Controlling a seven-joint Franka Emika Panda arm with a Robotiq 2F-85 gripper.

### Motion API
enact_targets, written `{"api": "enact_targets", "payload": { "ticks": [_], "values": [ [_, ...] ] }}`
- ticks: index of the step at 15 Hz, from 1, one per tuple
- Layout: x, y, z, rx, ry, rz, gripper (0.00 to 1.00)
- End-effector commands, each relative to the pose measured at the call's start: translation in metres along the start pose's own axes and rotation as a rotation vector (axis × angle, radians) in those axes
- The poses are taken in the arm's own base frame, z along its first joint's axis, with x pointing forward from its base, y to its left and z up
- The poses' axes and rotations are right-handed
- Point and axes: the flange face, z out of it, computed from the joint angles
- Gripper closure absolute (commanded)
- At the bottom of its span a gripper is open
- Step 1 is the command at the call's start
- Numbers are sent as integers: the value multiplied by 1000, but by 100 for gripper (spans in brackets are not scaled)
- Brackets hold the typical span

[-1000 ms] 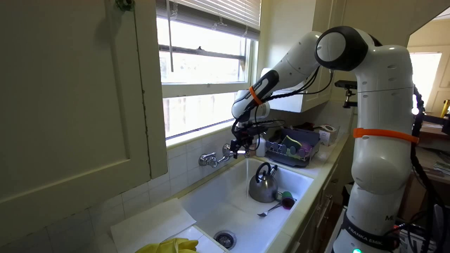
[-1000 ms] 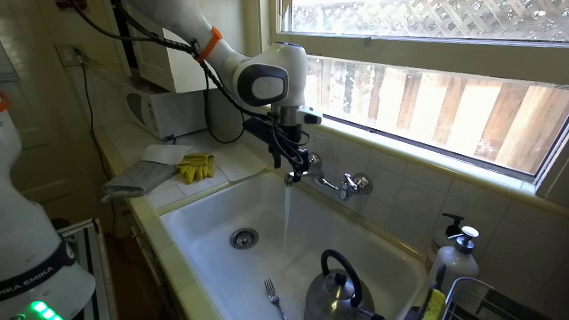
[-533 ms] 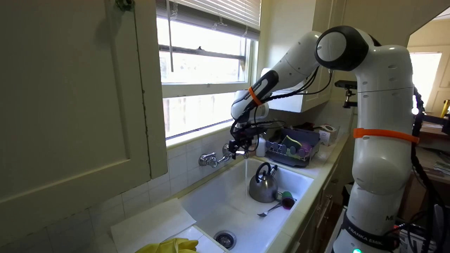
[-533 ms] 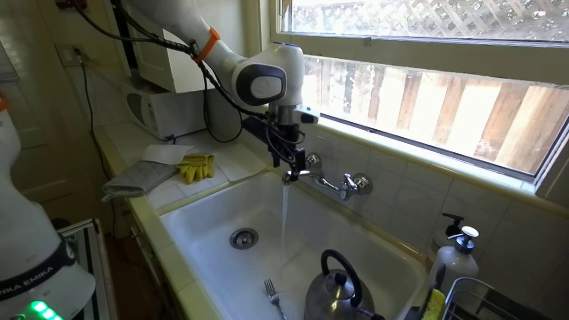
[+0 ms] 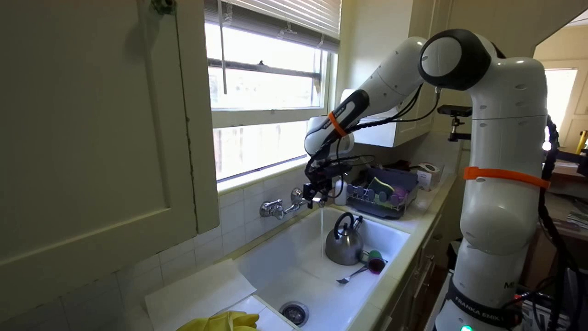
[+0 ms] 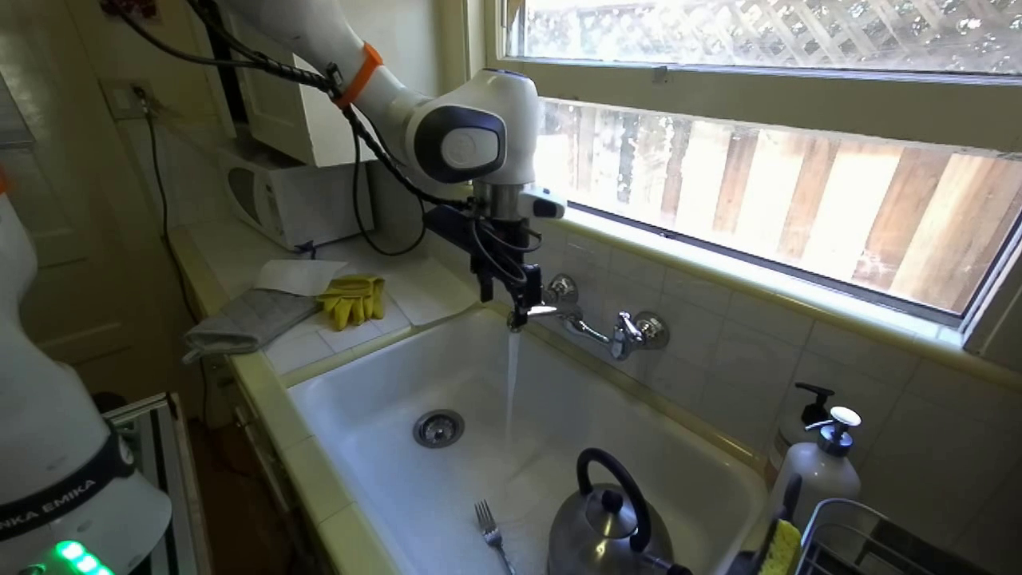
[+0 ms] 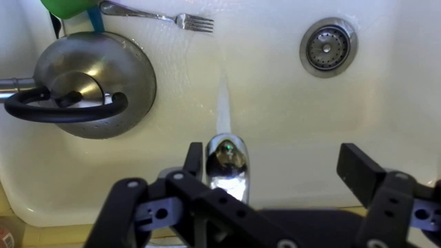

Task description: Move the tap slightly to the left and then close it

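Note:
The chrome tap is mounted on the tiled wall above the sink, its handles visible in both exterior views [image 5: 275, 209] [image 6: 625, 335]. Its spout reaches out over the sink and water runs from the tip. In the wrist view the spout end [image 7: 228, 160] lies between the fingers of my gripper [image 7: 274, 160]. The left finger is close beside the spout with a thin gap. The right finger is far from it. The gripper is open, and it points down at the spout end in both exterior views [image 5: 317, 201] [image 6: 505, 307]. Part of the spout is hidden behind the fingers.
A metal kettle [image 6: 579, 531] with a dark handle and a fork [image 6: 491, 531] are in the white sink [image 6: 351, 403]. Soap bottles [image 6: 814, 479] and a dish rack [image 5: 383, 207] stand beside the sink. Yellow gloves [image 6: 351, 302] lie on the counter. The window sill is behind the arm.
The spout tip and water stream have swung slightly toward the drain side. My gripper first moved that way with the spout, then a little further and slightly outward while the spout stayed.

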Motion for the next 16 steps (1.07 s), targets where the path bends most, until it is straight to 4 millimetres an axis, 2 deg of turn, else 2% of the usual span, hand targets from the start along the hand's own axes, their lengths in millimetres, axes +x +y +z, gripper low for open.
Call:
{"api": "enact_targets", "payload": {
  "ticks": [1, 4, 7, 12, 16],
  "values": [
    [-29, 9, -24, -48, -1, -67, 0],
    [-28, 32, -39, -61, 48, -10, 0],
    [-24, 63, -45, -75, 84, 98, 0],
    [-11, 101, -40, -87, 160, 227, 0],
    [7, 119, -24, -107, 188, 307, 0]
  ]
}}
